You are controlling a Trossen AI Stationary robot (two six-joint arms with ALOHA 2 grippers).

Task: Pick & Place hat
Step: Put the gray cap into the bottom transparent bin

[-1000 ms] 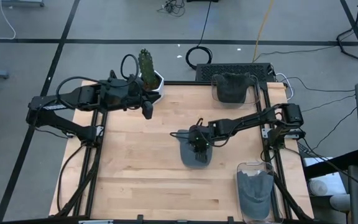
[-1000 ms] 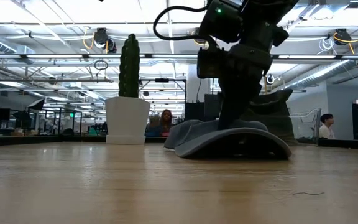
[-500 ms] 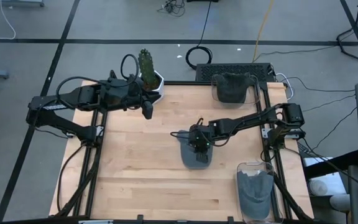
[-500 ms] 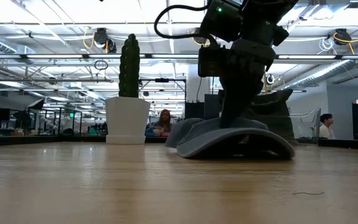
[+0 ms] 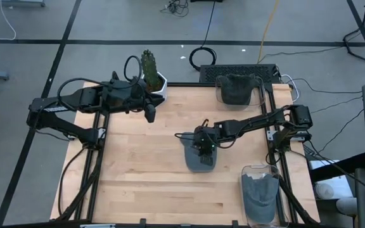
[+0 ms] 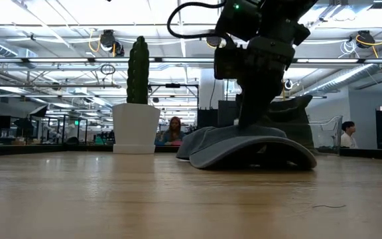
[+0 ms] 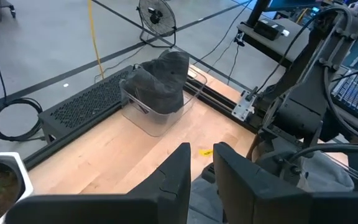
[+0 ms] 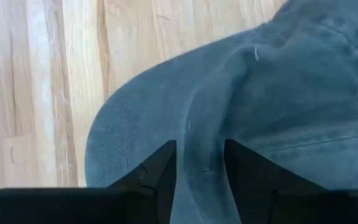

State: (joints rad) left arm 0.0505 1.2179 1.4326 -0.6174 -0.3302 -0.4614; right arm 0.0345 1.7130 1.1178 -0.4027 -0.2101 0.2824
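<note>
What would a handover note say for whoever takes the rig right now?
Right gripper: down on the grey hat mid-table, fingers apart astride a fold of cloth, not lifting it.
Left gripper: waiting near the potted cactus, holding nothing visible.
Hat lies flat on the table. Other hats sit in the far bin and near bin.
Done: gripper at the hat. Left: grasp, lift, place.
</note>
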